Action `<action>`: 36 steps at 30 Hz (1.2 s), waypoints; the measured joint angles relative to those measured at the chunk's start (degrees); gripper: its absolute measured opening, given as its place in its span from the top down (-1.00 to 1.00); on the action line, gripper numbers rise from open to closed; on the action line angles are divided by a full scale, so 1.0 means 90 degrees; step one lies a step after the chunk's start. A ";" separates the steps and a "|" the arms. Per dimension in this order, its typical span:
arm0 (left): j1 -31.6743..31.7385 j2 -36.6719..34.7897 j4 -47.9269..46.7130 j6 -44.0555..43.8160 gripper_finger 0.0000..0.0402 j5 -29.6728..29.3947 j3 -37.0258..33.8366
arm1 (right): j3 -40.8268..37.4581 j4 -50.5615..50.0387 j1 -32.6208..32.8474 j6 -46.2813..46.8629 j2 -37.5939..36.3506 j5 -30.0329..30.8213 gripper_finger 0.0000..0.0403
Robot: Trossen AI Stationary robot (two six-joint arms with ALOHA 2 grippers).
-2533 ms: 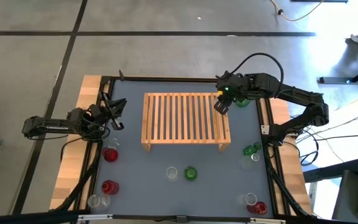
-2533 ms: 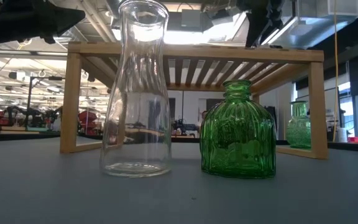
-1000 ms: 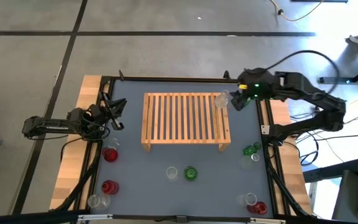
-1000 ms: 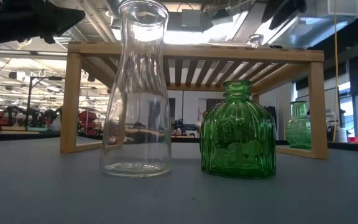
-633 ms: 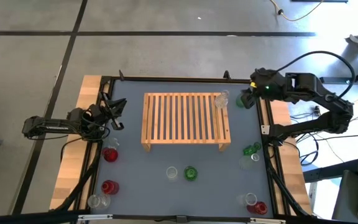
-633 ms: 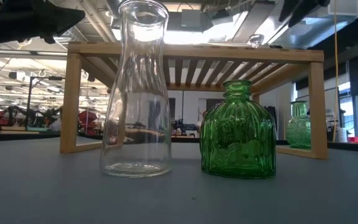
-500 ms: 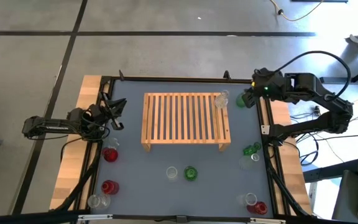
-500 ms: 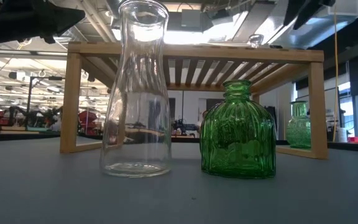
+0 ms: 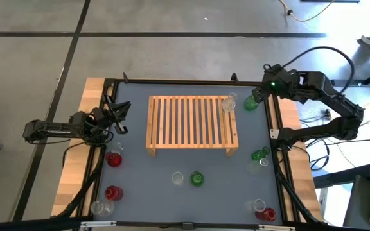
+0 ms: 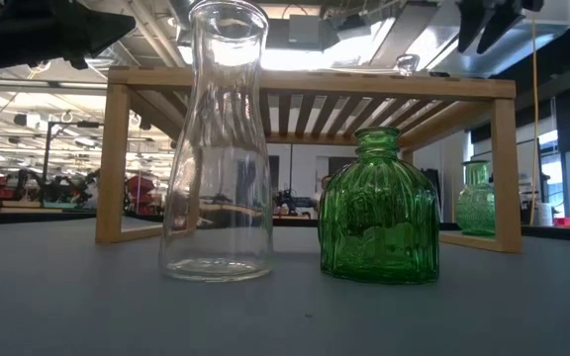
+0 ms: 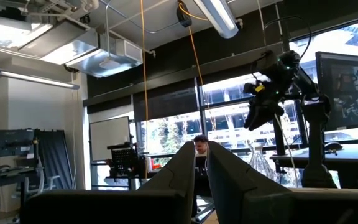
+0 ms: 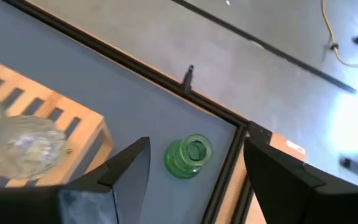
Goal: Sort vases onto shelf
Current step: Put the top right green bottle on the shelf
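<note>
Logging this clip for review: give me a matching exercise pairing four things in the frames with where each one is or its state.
Things:
1. clear vase
2. green vase
3. left tool
4. right tool

Places or states:
A. on the table beside the shelf's far right corner
B. open, above the green vase
C. on the shelf's far right corner
D. shut, at the table's left edge

Pairs: 1-C, 2-A, 3-D, 4-B

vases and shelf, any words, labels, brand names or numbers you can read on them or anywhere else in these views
None can be read in any view.
The clear vase and green vase in front of the camera are plain glass, with no label.
The shelf is bare wood.
A screen in the room shows a picture, with any text too blurred to read.
</note>
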 joint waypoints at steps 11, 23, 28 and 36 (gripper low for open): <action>0.0000 0.0000 0.0010 0.0063 0.82 -0.0002 0.0000 | -0.0936 0.0512 -0.0902 -0.0616 -0.0017 -0.0608 -0.21; 0.0000 0.0001 0.0011 0.0153 0.82 -0.0001 0.0001 | -0.1739 0.0442 -0.0191 -0.0042 -0.0445 -0.1971 -0.21; 0.0000 0.0002 0.0022 0.0153 0.82 0.0012 0.0000 | -0.1709 0.0222 0.0713 0.0809 -0.0533 -0.2123 -0.21; 0.0000 0.0001 0.0024 0.0115 0.82 0.0040 0.0001 | -0.1710 0.0066 0.1919 0.1811 -0.0500 -0.2047 -0.21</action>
